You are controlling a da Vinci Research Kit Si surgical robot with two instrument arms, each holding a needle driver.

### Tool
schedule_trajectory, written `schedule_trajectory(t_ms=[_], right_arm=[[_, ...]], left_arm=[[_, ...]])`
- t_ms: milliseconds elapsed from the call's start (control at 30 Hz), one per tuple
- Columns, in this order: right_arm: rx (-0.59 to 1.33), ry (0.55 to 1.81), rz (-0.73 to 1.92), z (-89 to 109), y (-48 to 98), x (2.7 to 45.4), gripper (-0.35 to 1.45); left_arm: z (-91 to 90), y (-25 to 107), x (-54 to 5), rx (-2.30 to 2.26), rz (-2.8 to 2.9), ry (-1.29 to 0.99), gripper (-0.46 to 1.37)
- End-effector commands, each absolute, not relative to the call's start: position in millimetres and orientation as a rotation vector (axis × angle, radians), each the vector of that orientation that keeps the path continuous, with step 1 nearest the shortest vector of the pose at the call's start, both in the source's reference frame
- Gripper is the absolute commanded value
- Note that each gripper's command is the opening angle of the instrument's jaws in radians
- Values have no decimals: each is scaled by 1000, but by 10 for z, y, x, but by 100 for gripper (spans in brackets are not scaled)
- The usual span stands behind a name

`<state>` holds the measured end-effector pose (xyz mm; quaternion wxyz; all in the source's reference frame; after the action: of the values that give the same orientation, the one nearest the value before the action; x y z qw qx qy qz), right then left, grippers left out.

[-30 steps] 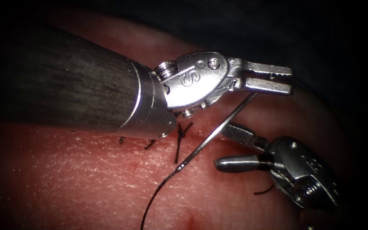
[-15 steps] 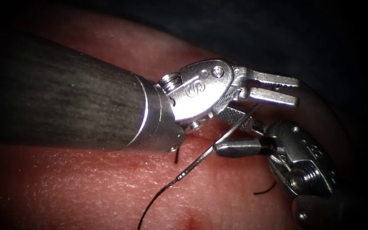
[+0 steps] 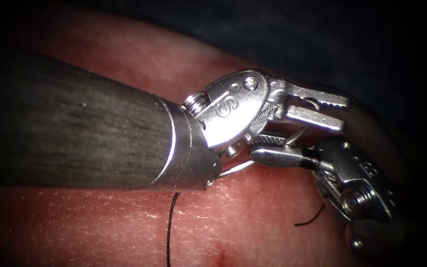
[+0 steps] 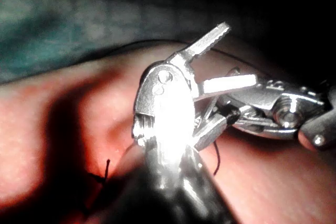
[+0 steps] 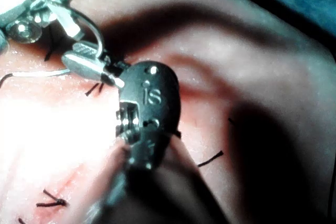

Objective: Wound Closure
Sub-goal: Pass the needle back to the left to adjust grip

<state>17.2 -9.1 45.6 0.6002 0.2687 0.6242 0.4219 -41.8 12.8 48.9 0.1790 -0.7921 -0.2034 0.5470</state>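
Needle (image 3: 237,168) lies above the tissue (image 3: 100,227), not in it as far as the crowded middle allows. A bright stretch of it shows from under the left tool's wrist, and its curve rises toward 2 o'clock. The tissue is pale pink and finely wrinkled, falling away to a dark background at 12 to 1 o'clock. A small spot of red fluid (image 3: 222,257) sits at 6 o'clock.

The right tool (image 3: 254,147), entering from 4 o'clock, has its jaws nearly closed on the needle's mid-curve and appears to clamp it. The left tool (image 3: 344,114) has its jaws parted. In the left wrist view they are spread wide, and the needle's far end loops between them without being pinched.

The thread (image 3: 169,227) runs from under the left shaft down to 6 o'clock. A cut end of thread (image 3: 307,220) lies at 5 o'clock beside the right tool. The two tools sit close together, with bare tissue at 7 to 8 o'clock.
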Motion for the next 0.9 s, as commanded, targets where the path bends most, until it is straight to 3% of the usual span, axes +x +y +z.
schedule_trajectory(t_ms=[33,300,467,567,733,900], right_arm=[[628,1415,973,456,-90,169,-35],[761,1272,988,455,-91,157,-35],[902,1114,1065,452,-89,159,-35],[927,1064,1100,449,-86,162,-35],[959,969,1175,443,-79,167,-35],[954,838,1230,439,-74,171,-35]], left_arm=[[487,128,-416,-2215,1544,-577,71],[471,144,-372,-2081,1700,-570,54],[460,137,-346,-1949,1993,-551,18],[458,129,-341,-1835,2176,-526,15],[459,122,-345,-1630,2459,-348,28],[461,125,-353,-1535,2580,-193,62]])
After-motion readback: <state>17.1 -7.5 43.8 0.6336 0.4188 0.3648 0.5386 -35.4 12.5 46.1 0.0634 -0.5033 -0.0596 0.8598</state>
